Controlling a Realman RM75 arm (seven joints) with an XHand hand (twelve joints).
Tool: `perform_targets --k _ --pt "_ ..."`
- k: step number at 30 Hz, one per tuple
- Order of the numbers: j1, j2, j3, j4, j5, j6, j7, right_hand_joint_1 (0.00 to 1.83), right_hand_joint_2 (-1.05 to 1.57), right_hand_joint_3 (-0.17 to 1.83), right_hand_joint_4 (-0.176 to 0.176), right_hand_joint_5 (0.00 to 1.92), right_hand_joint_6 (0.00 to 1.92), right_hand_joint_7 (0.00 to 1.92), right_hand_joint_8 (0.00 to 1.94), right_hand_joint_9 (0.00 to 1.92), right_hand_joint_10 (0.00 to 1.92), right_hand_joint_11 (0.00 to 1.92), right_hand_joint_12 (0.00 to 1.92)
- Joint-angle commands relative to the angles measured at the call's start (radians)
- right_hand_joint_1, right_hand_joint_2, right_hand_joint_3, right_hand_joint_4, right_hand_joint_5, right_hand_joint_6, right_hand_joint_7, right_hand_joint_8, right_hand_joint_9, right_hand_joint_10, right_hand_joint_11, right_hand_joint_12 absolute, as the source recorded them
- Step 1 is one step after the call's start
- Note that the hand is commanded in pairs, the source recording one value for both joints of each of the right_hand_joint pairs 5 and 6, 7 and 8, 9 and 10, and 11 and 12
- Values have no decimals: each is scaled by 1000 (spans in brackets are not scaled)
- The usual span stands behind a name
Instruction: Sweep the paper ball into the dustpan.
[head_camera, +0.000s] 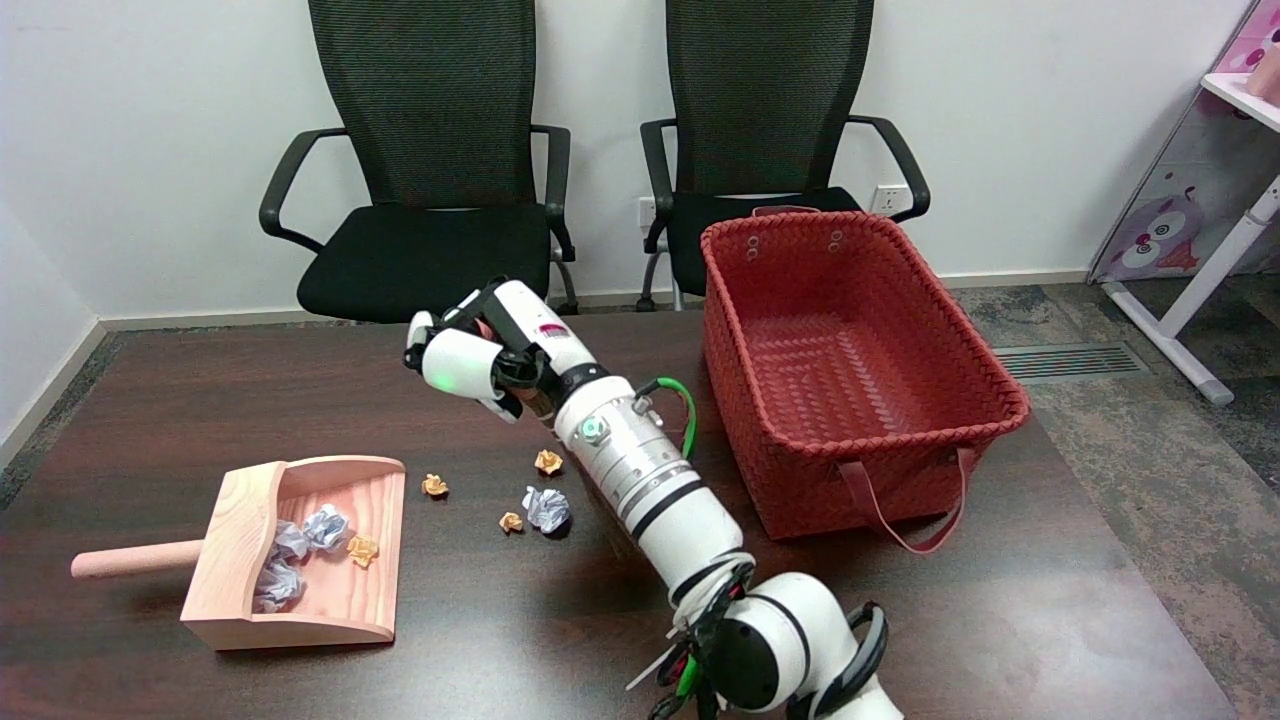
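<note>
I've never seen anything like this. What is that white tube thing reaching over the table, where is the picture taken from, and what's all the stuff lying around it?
The white tube is a robot's right arm, ending in a black-and-white right hand with fingers. The single picture comes from a camera above the table's near side, looking down and across, so the arm enters from the lower right. The hand is raised above the dark table with its fingers curled; whether it holds anything, I cannot tell.

On the table lie a wooden dustpan with several crumpled paper balls already inside, and four more balls loose beside it: three small orange ones and one white paper ball. To the right stands a red woven basket. Two black chairs stand behind.
</note>
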Motion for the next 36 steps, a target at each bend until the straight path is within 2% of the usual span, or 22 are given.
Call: perform_targets --k 1,5,12,17,24,30,36 --pt "34 -27 -23 157 1 -122 -21 687 1571 1733 11 1920 1920 1920 1920 1920 1920 1920 1920" --pt "58 -24 -46 203 43 -159 -21 681 1571 1748 10 1920 1920 1920 1920 1920 1920 1920 1920" --pt "123 1 -146 330 151 -321 -21 660 1571 1797 10 1920 1920 1920 1920 1920 1920 1920 1920" --pt "188 29 -255 437 323 -440 -13 646 1571 1817 10 1920 1920 1920 1920 1920 1920 1920 1920" --pt "261 63 -379 494 521 -502 -3 626 1537 1833 9 1920 1920 1920 1920 1920 1920 1920 1920" --pt "305 77 -451 579 694 -539 203 619 1457 1833 8 1920 1920 1920 1920 1920 1920 1920 1920" --pt "341 77 -491 637 817 -534 436 648 1216 1833 4 1920 1920 1920 1920 1920 1920 1920 1920"
